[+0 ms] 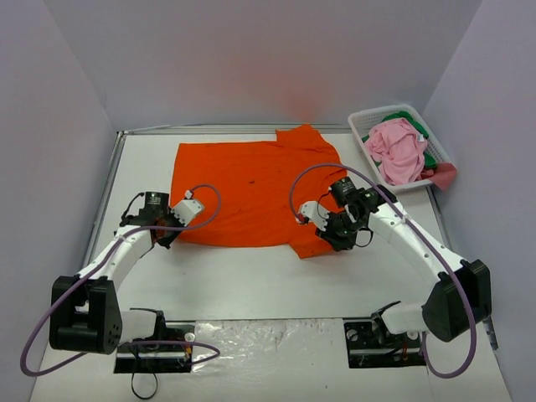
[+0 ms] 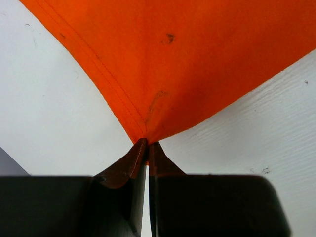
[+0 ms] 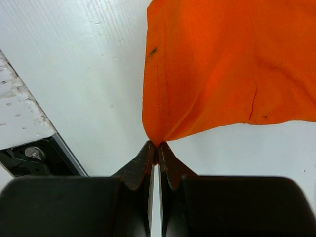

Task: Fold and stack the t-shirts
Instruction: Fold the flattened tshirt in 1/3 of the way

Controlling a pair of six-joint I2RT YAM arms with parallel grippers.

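Observation:
The large orange t-shirt (image 1: pixel 251 188) lies spread on the white table, its collar end toward the right. My left gripper (image 1: pixel 170 237) is shut on its near left corner; the left wrist view shows the cloth (image 2: pixel 187 64) pinched at the fingertips (image 2: pixel 146 146). My right gripper (image 1: pixel 322 244) is shut on its near right corner; the right wrist view shows the cloth (image 3: pixel 222 69) pinched at the fingertips (image 3: pixel 156 147). A pink t-shirt (image 1: pixel 399 151) and a green one (image 1: pixel 430 159) lie bunched in the basket.
The white slotted basket (image 1: pixel 365 124) stands at the back right corner. A reddish cloth (image 1: pixel 444 176) hangs over its near end. A metal rail (image 1: pixel 105 197) runs along the table's left edge. The table edge and arm base show in the right wrist view (image 3: pixel 34 150).

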